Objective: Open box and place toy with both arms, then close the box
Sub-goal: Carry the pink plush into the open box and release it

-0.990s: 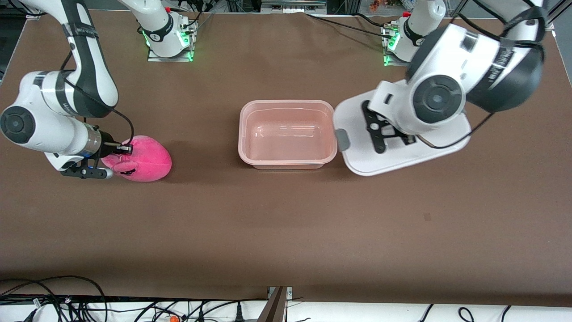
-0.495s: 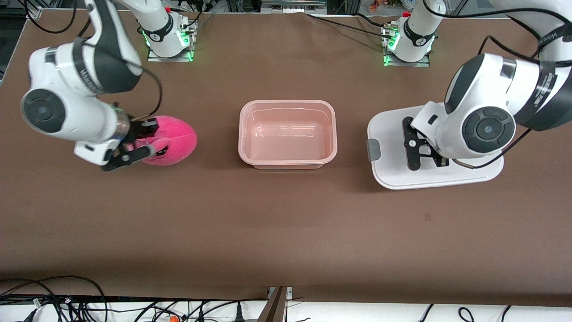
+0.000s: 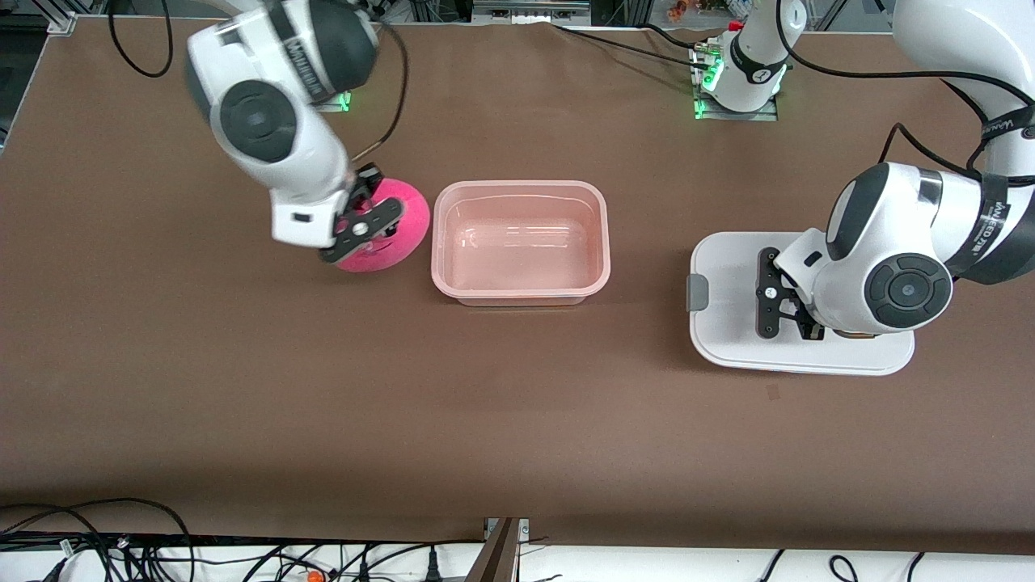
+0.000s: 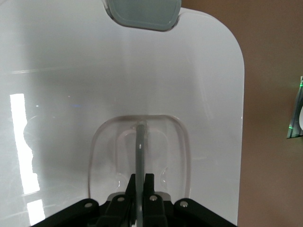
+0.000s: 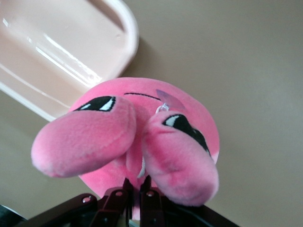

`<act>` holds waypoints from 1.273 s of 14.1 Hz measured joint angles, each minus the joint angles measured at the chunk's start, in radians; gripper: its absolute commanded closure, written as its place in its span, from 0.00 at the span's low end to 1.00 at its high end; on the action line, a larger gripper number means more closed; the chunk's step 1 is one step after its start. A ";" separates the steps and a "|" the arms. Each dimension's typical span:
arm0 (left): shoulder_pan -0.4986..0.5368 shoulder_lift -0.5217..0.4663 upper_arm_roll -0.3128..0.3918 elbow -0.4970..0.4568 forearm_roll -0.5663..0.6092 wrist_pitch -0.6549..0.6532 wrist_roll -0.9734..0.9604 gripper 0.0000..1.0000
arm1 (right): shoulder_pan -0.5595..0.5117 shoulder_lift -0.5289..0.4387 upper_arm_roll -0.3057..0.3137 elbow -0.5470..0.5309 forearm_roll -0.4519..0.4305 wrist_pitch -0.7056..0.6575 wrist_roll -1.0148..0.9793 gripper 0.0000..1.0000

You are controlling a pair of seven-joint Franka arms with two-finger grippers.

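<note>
Brown table (image 3: 517, 420) carries everything, with cables along its near edge. At its middle sits the open box (image 3: 521, 242), its pinkish tub bare inside. Just beside it, toward the right arm's end, hangs the pink toy (image 3: 388, 230), clenched in the right gripper (image 3: 360, 230), whose fingers (image 5: 124, 189) pinch the plush between its two flaps. Toward the left arm's end, well apart from the box, the white lid (image 3: 728, 323) hangs above the table, and the left gripper (image 3: 780, 303) is clamped on the lid's centre handle (image 4: 140, 156).
</note>
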 measured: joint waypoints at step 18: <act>0.000 0.002 -0.001 -0.001 0.000 0.006 0.012 1.00 | 0.345 0.133 -0.002 0.203 -0.082 0.064 0.348 0.00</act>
